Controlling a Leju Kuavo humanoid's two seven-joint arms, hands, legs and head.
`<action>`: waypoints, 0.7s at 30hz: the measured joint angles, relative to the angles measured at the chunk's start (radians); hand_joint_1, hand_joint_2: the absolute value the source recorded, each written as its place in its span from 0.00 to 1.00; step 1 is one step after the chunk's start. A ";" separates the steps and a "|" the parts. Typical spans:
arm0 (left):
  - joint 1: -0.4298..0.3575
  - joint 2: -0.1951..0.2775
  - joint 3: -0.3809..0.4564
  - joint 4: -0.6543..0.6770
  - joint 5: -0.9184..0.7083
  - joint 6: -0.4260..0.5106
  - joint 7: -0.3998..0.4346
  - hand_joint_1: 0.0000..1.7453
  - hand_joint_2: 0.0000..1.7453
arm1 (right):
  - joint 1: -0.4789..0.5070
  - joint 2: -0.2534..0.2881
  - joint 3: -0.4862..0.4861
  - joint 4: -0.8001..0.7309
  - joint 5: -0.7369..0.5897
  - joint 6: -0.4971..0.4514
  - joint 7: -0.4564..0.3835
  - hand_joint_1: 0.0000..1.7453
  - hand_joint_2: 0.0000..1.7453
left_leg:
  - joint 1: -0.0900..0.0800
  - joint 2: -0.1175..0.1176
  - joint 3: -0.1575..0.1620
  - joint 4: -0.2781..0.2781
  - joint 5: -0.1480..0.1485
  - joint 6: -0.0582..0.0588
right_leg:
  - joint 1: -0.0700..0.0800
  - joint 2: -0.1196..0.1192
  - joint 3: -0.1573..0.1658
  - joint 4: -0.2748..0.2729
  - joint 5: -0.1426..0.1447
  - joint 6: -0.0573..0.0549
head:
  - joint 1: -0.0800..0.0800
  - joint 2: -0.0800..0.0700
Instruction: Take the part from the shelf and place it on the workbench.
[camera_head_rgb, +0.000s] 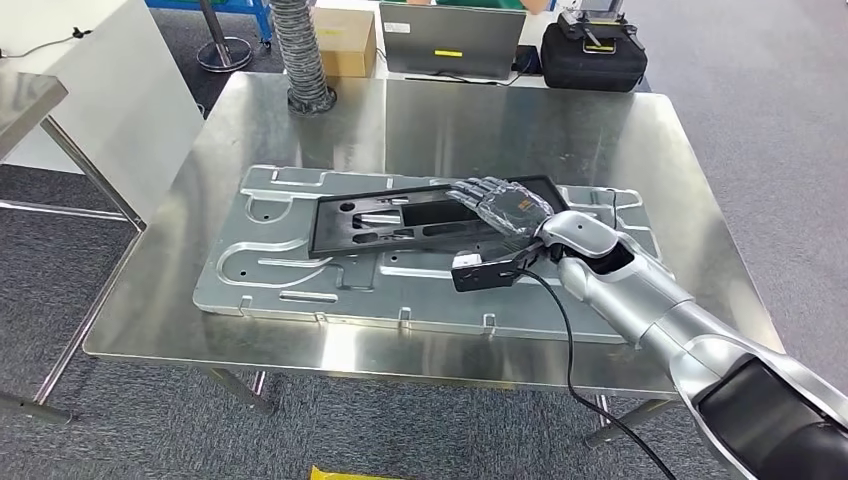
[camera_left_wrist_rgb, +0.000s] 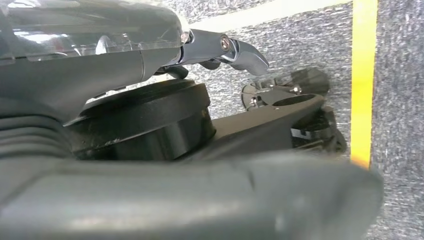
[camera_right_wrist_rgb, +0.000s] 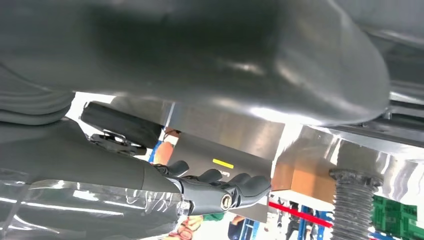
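Silver and dark grey, the robot's right hand (camera_head_rgb: 503, 208) lies palm-down with its fingers stretched out flat and slightly apart over the right end of the part (camera_head_rgb: 400, 222), a black rectangular frame with cut-outs; whether the fingers press on it or hover just above cannot be told, and nothing is gripped. In the right wrist view the same right hand (camera_right_wrist_rgb: 220, 192) shows its dark fingertips extended side by side. The part lies flat on a large stamped sheet-metal panel (camera_head_rgb: 300, 275), which rests on the steel table (camera_head_rgb: 500, 120) and covers much of its near half. A small black box (camera_head_rgb: 485, 270) juts from the right wrist, with a black cable (camera_head_rgb: 565, 330) trailing back toward the near edge. At the far left of the table stands a ribbed grey hose (camera_head_rgb: 300, 55). Beyond the far edge sit a cardboard box (camera_head_rgb: 345, 40), a laptop (camera_head_rgb: 450, 38) and a black carrying case (camera_head_rgb: 592, 55). A white panel (camera_head_rgb: 110, 90) stands to the left of the table on the grey carpet. The left hand (camera_left_wrist_rgb: 235, 50) appears in the left wrist view over grey carpet beside a yellow floor line (camera_left_wrist_rgb: 363, 80); its fingers are too little seen to tell their state.
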 joint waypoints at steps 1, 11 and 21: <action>0.000 0.000 0.000 0.000 0.001 -0.001 0.000 0.00 0.00 | -0.005 0.002 0.000 0.002 0.000 0.000 0.000 0.00 0.00 | -0.001 0.000 -0.004 0.002 0.006 -0.005 | 0.002 0.001 0.026 -0.044 0.003 -0.005 | 0.000 0.000; 0.004 0.003 0.009 0.000 0.004 -0.002 -0.002 0.00 0.00 | -0.024 0.032 0.002 0.031 0.003 -0.002 0.001 0.00 0.00 | 0.005 -0.002 -0.067 0.280 -0.181 -0.051 | 0.002 -0.008 -0.059 -0.072 0.096 -0.051 | 0.000 0.000; 0.005 0.003 0.010 0.000 0.003 -0.008 -0.002 0.00 0.00 | -0.040 0.048 0.002 0.062 0.016 -0.019 -0.004 0.00 0.00 | -0.001 0.001 0.151 -0.024 -0.114 -0.001 | 0.003 -0.007 -0.134 -0.056 0.145 -0.007 | 0.000 0.000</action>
